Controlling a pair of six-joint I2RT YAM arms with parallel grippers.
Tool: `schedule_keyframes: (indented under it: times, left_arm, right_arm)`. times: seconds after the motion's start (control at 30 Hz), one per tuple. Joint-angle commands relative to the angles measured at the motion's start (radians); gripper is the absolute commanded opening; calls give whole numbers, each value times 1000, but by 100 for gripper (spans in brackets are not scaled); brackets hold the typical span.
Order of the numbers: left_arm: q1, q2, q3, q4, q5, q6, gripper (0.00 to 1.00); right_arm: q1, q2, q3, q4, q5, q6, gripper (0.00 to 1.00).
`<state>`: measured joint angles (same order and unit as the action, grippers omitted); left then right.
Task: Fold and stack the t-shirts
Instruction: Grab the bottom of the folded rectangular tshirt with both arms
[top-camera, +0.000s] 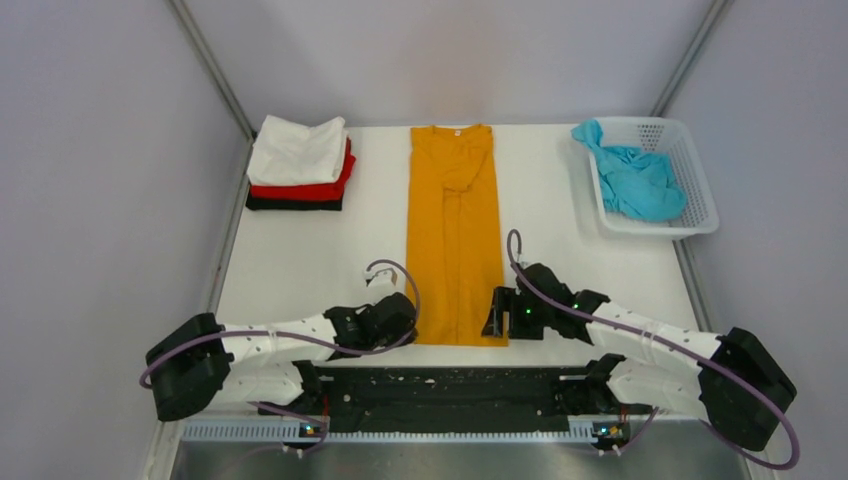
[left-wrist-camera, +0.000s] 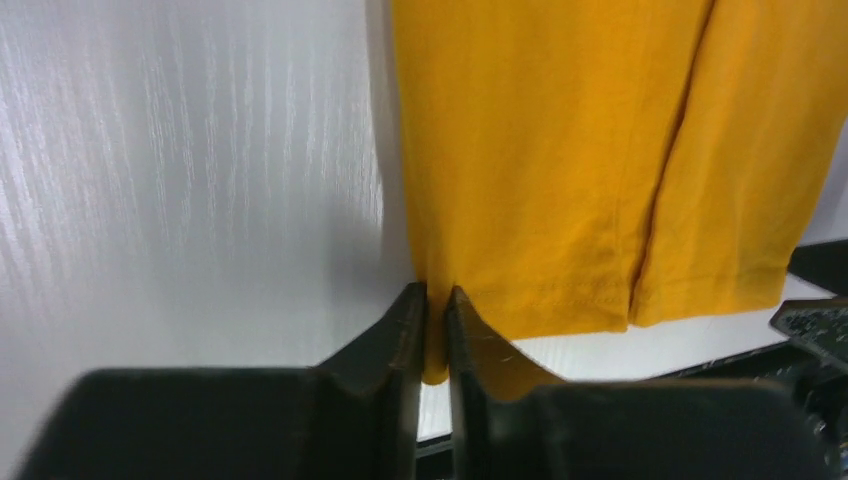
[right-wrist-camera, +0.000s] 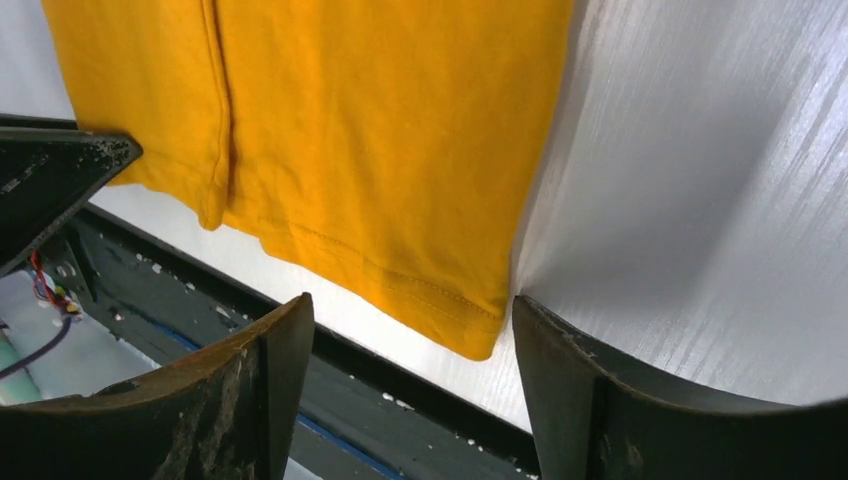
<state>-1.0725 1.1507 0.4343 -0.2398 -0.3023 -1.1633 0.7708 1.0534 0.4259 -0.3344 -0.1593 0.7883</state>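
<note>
- Folding underway: a hem corner of the orange-yellow t-shirt (top-camera: 455, 235) is pinched tight in the left claw (left-wrist-camera: 435, 292).
- Right claw (right-wrist-camera: 410, 315) is seen wide apart, nothing gripped; closure on the other corner is judged necessary next.

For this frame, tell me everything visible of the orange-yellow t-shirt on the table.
The orange-yellow t-shirt is plain soft cloth with a stitched hem. It lies flat midway across the table, folded lengthwise into a long narrow strip, flaps meeting down the front, collar far, hem near. The left gripper is pinched shut on its near left hem corner; the right gripper stands open astride the near right corner, not gripping.
</note>
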Motion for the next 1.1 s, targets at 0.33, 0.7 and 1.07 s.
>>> schedule_keyframes:
  times: [0.33, 0.7, 1.07]
  left_arm:
    - [3, -4, -45, -18, 33, -46, 0]
    - [-6, -89, -86, -18, 190, 23, 0]
    - [-5, -204, -13, -83, -6, 28, 0]
  right_arm:
    - [44, -10, -48, -33, 16, 72, 30]
    - [127, -141, -70, -53, -7, 86, 0]
    - [142, -166, 26, -44, 146, 71, 0]
